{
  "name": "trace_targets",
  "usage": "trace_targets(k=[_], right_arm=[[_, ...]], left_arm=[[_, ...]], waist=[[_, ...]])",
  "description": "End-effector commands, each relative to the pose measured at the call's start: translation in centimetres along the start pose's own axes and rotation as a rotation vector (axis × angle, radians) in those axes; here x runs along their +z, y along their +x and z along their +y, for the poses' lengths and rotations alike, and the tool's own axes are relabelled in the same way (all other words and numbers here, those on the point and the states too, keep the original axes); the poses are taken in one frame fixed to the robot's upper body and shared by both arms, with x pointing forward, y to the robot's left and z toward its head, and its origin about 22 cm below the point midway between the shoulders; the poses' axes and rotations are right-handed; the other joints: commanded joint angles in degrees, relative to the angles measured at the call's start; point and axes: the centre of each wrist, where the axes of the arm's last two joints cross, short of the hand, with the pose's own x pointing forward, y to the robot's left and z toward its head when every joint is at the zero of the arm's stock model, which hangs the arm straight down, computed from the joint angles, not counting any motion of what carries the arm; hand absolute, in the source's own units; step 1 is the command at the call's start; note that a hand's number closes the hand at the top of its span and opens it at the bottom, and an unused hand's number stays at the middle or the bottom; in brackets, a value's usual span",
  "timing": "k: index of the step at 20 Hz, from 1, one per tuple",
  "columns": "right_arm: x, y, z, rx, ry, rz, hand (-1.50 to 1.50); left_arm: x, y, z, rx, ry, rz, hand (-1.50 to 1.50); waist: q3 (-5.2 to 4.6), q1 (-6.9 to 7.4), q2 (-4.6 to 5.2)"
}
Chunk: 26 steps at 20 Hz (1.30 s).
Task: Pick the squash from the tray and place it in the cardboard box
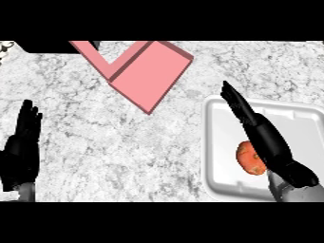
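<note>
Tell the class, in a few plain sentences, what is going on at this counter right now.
The robot's right hand reaches over the white tray, fingers straight, beside the orange squash lying in it. It has not grasped the squash yet. The pink box stands open further back on the counter. The left hand rests open at the left.

The squash [249, 158], orange and rounded, is seen lying inside the white tray [220, 142], near its left wall. The pink cardboard box [147, 71], open-topped, is set well apart on the counter.
</note>
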Motion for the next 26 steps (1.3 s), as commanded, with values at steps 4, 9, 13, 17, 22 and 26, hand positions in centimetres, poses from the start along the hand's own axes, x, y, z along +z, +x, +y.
trace_targets(k=[4, 9, 13, 17, 22, 26], right_arm=[[3.7, -3.4, -5.5, -0.202, 0.06, 0.08, -1.5], [3.3, 0.6, -10.1, 0.516, 0.376, 0.051, -1.5], [10.5, -7.8, -11.2, 0.036, 0.159, 0.011, -1.5], [11.0, -9.5, -14.5, -0.046, 0.219, -0.096, -1.5], [8.9, -7.2, -18.3, 0.311, 0.339, -0.102, -1.5], [6.3, -5.1, -20.2, 0.53, 0.504, 0.015, -1.5]], left_arm=[[-1.9, -0.3, 6.1, -0.291, -0.009, 0.012, 0.0], [-1.8, -1.6, 5.9, -0.386, -0.034, 0.071, 0.0], [-3.5, -1.6, 7.0, -0.399, -0.07, 0.07, 0.0], [-4.3, -1.3, 6.6, -0.404, -0.091, 0.063, 0.0], [-5.2, -0.9, 5.5, -0.412, -0.097, 0.06, 0.0], [-5.3, -1.0, 5.4, -0.407, -0.111, 0.069, 0.0]], waist=[[0.38, -0.26, -0.6], [0.38, -1.58, -0.76], [0.55, -0.65, -0.02], [0.47, 0.7, -0.23], [0.35, 0.25, -0.66], [0.29, 1.06, -0.61]])
